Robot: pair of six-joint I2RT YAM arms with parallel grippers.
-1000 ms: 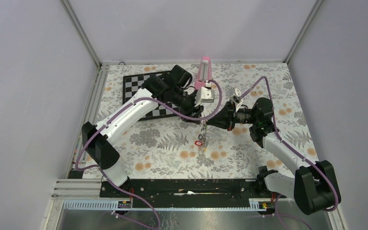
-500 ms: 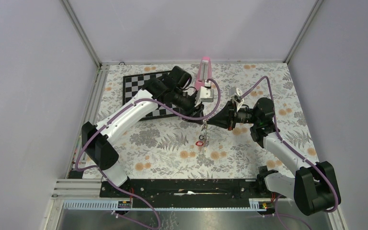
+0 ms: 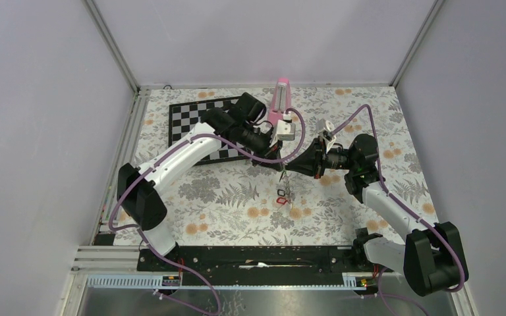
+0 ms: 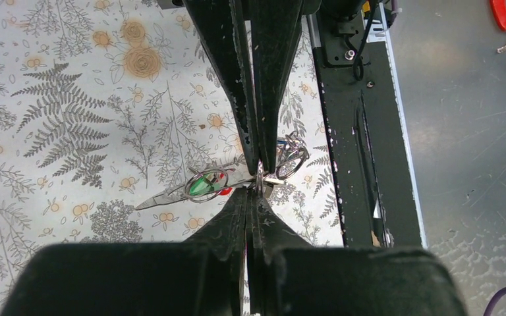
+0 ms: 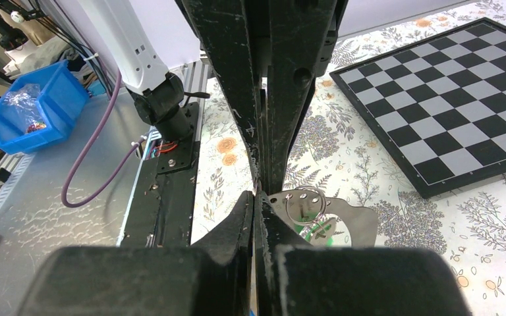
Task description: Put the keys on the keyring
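Background bin [image 5: 21, 113], far from keys [image 5: 352, 220], shows right-wrist only.

Desk: How did the keys [image 4: 161, 199] read?
Operator: I saw bright bare metal blades, a glossy green plastic tag [image 4: 203, 187], the keyring [image 4: 293, 153] thin shiny wire. The left gripper [image 4: 253, 196] was scuffed matt black plastic, the tablecloth [image 4: 72, 99] matt and printed.

Both are built alike: the left arm [image 3: 171, 164] and right arm [image 3: 387, 204] have glossy white link shells between chunky black joints. A purple cable [image 3: 364, 106] trails behind the slim, tapering black jaws, which are flecked with pale scuffs.
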